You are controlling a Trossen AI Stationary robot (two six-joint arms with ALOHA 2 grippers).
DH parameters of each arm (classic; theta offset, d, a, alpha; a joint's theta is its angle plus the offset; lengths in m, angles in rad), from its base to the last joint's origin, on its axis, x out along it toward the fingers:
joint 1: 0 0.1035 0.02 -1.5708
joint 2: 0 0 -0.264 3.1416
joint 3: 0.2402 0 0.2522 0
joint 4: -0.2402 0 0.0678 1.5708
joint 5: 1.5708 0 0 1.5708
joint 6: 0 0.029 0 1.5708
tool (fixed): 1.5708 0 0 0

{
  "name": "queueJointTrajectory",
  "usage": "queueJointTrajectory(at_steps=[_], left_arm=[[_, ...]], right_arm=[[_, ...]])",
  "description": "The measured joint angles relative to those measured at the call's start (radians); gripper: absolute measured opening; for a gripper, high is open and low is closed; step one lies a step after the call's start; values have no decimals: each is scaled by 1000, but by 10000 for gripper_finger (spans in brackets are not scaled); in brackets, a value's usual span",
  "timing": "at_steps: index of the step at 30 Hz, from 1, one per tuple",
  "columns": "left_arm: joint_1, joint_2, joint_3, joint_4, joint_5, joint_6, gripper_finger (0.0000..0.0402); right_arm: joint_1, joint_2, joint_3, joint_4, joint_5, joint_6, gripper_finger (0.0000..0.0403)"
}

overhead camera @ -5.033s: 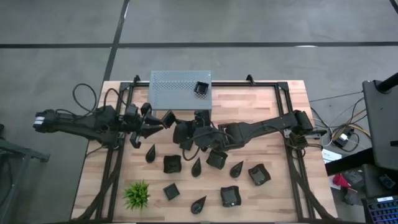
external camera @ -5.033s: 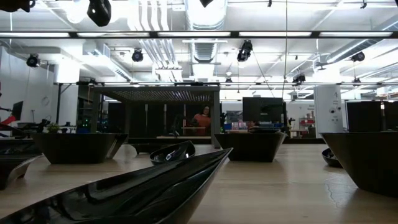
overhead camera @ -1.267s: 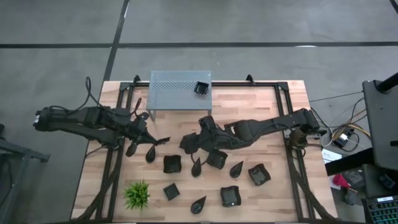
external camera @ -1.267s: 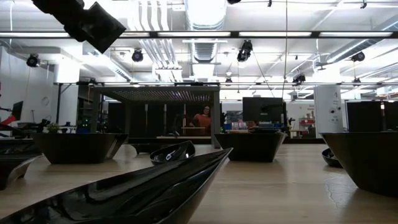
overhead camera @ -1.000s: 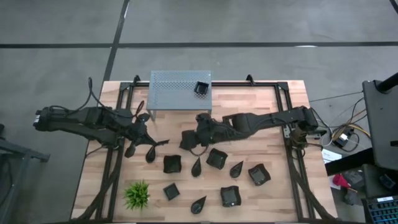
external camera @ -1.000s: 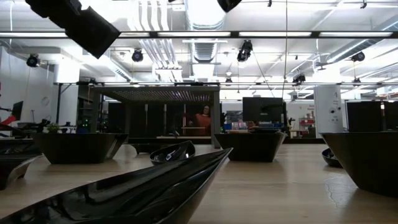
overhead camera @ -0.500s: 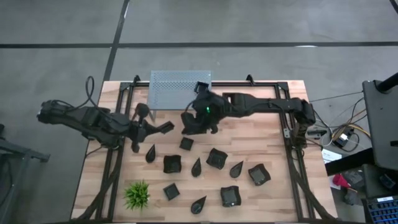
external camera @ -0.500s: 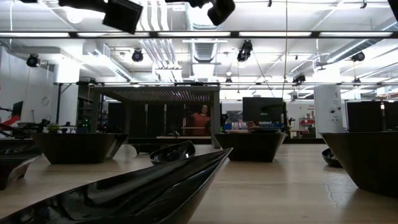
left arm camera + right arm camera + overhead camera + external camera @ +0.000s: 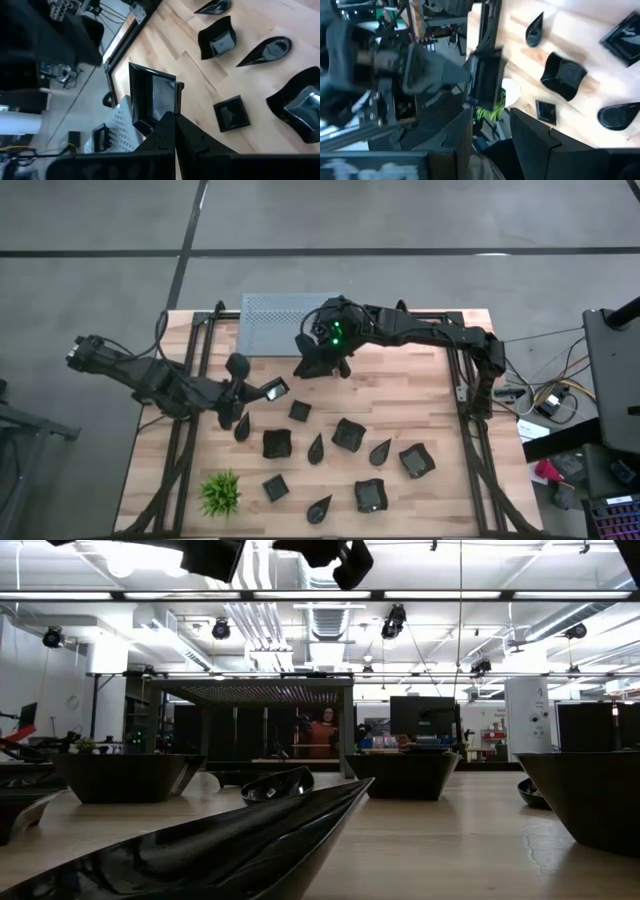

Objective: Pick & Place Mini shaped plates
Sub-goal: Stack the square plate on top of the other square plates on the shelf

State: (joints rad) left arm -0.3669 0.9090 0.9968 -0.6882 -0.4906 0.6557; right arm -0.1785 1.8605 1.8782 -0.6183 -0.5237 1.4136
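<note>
I saw a spiky green plant [image 9: 220, 493] near my wooden table's [image 9: 420, 395] front left corner, a perforated grey shelf [image 9: 272, 317] at its back edge, and a person [image 9: 322, 735] far off.

High view looks straight down; low view skims the table [image 9: 420, 380]; wrists look close.

robotics lab: ceiling ducts [image 9: 330, 615], monitors [image 9: 420, 715].
</note>
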Motion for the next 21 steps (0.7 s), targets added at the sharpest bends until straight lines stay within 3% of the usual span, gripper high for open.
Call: queueJointTrajectory(at_steps=[8, 21], left_arm=[[-14, 59, 51, 34, -51, 25, 0], [-15, 141, 153, 39, -52, 31, 0]], right_arm=[[2, 1, 0, -8, -2, 1, 127], [26, 1, 0, -13, -1, 5, 127]])
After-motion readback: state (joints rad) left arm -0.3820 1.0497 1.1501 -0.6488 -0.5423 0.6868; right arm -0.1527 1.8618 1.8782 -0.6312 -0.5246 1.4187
